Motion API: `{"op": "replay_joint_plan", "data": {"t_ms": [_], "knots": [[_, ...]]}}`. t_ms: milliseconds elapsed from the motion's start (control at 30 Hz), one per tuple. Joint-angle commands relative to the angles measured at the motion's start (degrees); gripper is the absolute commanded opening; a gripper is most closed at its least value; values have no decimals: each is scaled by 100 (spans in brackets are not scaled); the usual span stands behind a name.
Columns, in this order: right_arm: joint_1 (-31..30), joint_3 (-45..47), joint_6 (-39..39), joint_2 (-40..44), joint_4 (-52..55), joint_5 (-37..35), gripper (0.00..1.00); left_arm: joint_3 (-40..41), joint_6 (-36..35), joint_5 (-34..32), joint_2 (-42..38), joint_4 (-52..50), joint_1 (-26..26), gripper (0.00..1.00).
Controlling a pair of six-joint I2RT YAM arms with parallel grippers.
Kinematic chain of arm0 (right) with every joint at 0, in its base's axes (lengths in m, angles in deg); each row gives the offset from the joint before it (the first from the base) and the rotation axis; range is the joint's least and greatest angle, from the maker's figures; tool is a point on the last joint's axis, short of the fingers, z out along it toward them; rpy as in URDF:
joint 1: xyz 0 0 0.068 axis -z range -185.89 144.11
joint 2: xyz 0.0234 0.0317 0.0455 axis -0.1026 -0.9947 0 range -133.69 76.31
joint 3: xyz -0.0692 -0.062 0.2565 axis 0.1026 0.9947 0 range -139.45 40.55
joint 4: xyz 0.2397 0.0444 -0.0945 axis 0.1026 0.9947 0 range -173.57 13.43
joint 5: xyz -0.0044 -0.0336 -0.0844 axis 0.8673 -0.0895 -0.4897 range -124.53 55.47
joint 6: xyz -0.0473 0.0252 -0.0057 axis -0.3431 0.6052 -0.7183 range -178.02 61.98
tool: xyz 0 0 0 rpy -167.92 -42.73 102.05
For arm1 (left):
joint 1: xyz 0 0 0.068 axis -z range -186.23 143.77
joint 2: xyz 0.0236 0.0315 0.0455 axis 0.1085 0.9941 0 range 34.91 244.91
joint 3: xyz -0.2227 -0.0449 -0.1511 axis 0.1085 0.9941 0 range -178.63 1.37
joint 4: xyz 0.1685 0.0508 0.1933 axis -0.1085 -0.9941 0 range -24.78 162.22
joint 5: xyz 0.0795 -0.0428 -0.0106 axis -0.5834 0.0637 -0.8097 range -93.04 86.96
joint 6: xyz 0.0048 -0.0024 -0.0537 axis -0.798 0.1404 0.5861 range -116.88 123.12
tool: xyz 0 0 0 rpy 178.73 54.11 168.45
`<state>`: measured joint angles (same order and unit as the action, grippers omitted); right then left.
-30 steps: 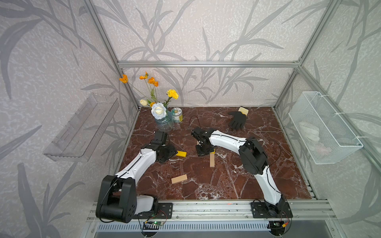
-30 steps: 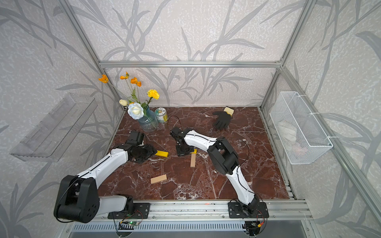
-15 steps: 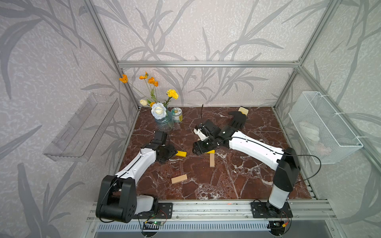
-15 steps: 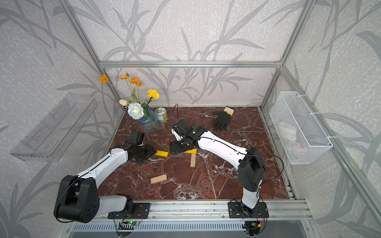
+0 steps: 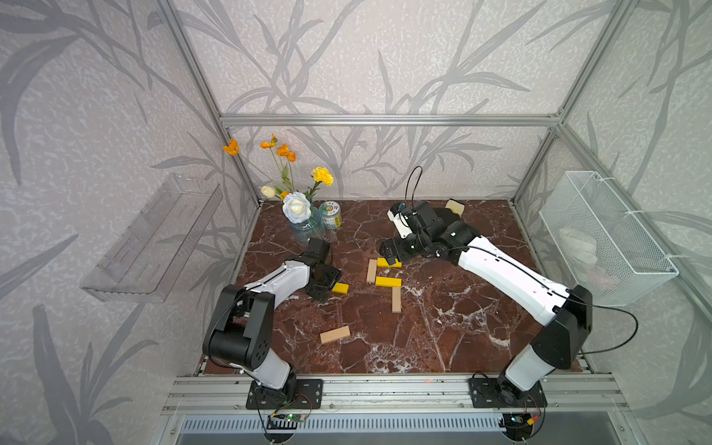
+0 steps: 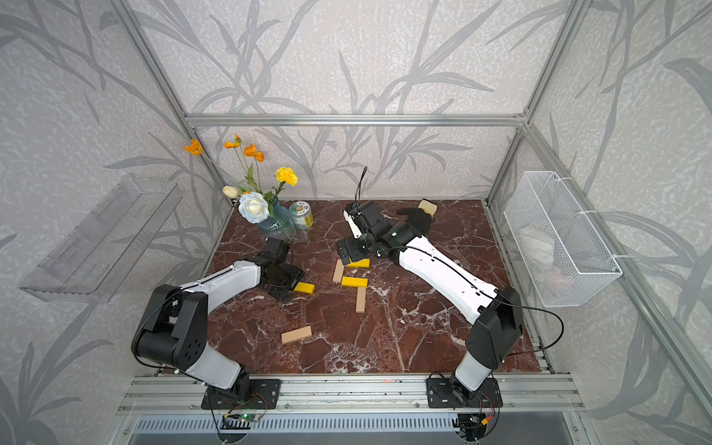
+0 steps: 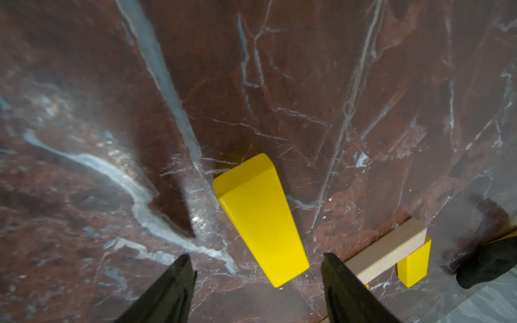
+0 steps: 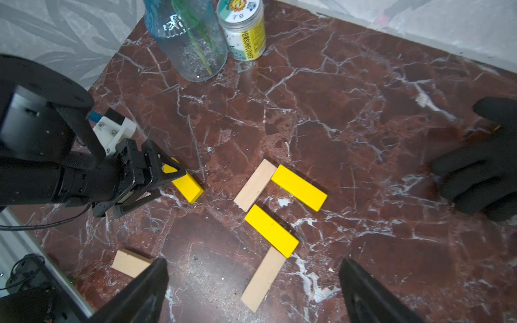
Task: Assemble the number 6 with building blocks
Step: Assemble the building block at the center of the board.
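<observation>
Holds the right hand [image 8: 253, 264] spread wide and empty above the far end of the part-built number 6 [image 6: 354, 281], with both fingers [image 8: 148, 288] clear of every bar.

Counts four building blocks in that figure, mid-bench [image 5: 443, 346]:
- a pale bar [image 5: 371, 271] as the upper left stroke
- a yellow bar [image 5: 389, 263] across the top, touching the pale bar's far end
- a second yellow bar [image 5: 388, 281] as the middle stroke, just beside the pale bar's near end
- another pale bar [image 5: 396, 299] running from the middle stroke's right end toward the front edge

Sets the left hand [image 7: 254, 265] low over the bench, left of the figure and partly open. Places one black finger [image 7: 179, 279] on each side of a third yellow bar [image 7: 260, 221], which lies flat. Shows a gap on both sides in the left wrist view, so grips nothing.

Finds the last pale bar [image 5: 335, 334] lying alone nearer the front edge, well apart from both hands.

Adds, at the far left corner, a vase of flowers [image 5: 304, 223] with a can [image 5: 331, 215] just beside it. Puts a black glove [image 6: 418, 217] at the far side, behind the right arm.
</observation>
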<state>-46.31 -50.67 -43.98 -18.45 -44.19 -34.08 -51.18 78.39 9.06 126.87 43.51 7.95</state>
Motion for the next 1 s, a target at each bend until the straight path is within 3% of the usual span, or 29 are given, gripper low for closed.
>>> {"op": "replay_joint_plan", "data": {"t_ms": [0,233,467,533,667,967], "knots": [[227,107,-175,269,118,-4,96,-380,507,10,304,-176,114,73],[635,475,-156,498,-15,242,96,-835,512,11,1081,-641,361,73],[889,596,-233,521,-11,516,95,-401,567,110,1370,-700,410,46],[967,608,-184,502,-14,613,95,-435,270,82,1536,-860,406,35],[1123,571,-155,507,-26,761,95,-917,-1061,-127,2067,-1523,444,18],[1519,758,-226,842,22,776,95,-1951,-3337,-1025,1421,-2712,988,17]]}}
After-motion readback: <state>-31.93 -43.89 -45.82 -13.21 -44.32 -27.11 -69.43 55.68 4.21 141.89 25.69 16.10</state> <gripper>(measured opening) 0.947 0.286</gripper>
